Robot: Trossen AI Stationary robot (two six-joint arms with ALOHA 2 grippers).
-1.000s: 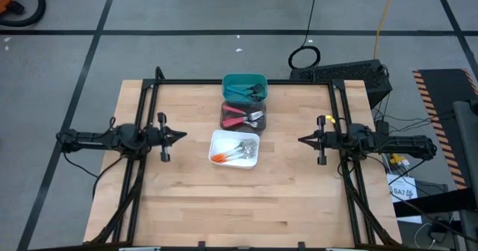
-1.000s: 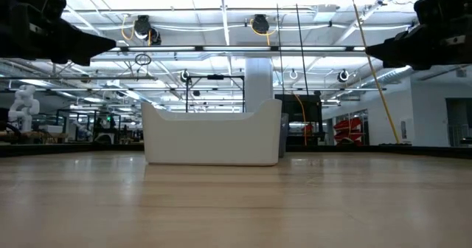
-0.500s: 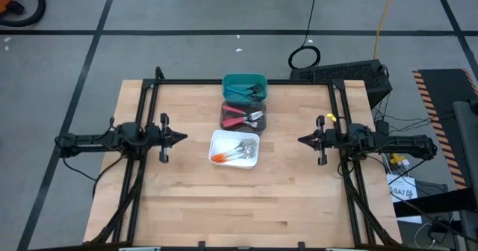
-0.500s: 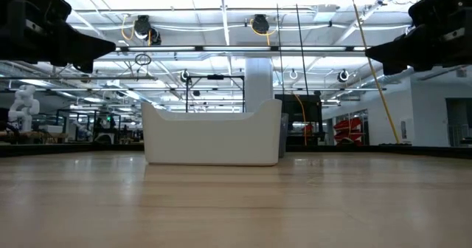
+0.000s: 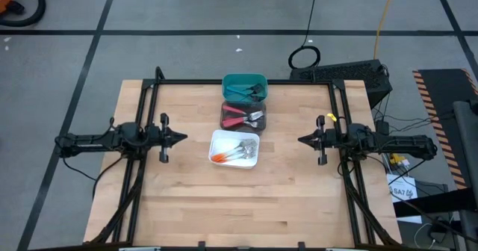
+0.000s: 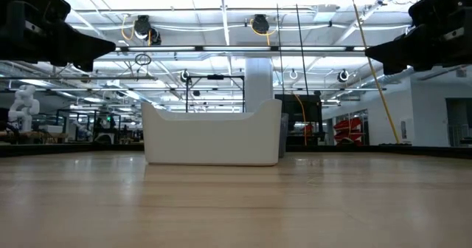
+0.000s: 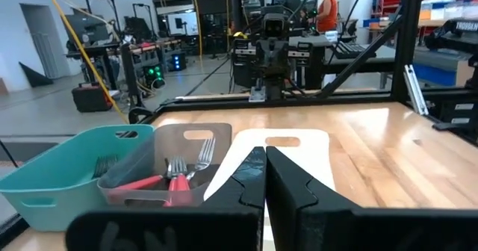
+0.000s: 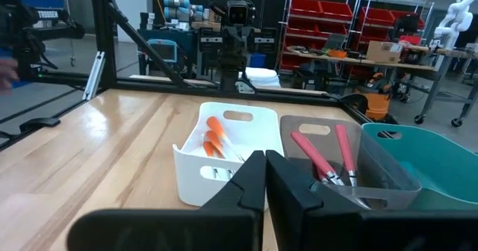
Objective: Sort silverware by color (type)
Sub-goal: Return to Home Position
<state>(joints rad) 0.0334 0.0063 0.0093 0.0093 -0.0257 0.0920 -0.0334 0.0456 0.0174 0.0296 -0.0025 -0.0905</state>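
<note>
1. Left hand: held above the left side of the tabletop, pointing inward toward the bins. Its wrist view shows the two fingers pressed together with only a hairline gap and nothing between them.
2. Right hand: mirrors it above the right side of the tabletop, also pointing inward. Fingers are closed on nothing.
3. Both hands sit well apart from the bins. In the low view each shows high up at a top corner, clear of the wood.
4. Three bins stand in a line down the middle of the tabletop, running from the far edge toward the centre.
5. Teal bin: at the far edge. It holds the blue forks, lying crossed, with silver heads toward the right arm's side.
6. Dark bin: right up against the teal one; I cannot tell whether the walls touch. It holds the red forks, handles toward the left arm's side, heads bunched at the other end. The right wrist view shows two pink-red handles leaning on its far wall.
7. White bin: next in line, nearest the centre, turned slightly askew to the other two. It holds the orange forks, handles in the corner nearest the left arm, heads fanned across the floor of the bin.
8. No fork lies loose on the tabletop; every one seen is inside a bin.
9. The low view shows only the white bin's broad wall, hiding the bins behind it.
</note>
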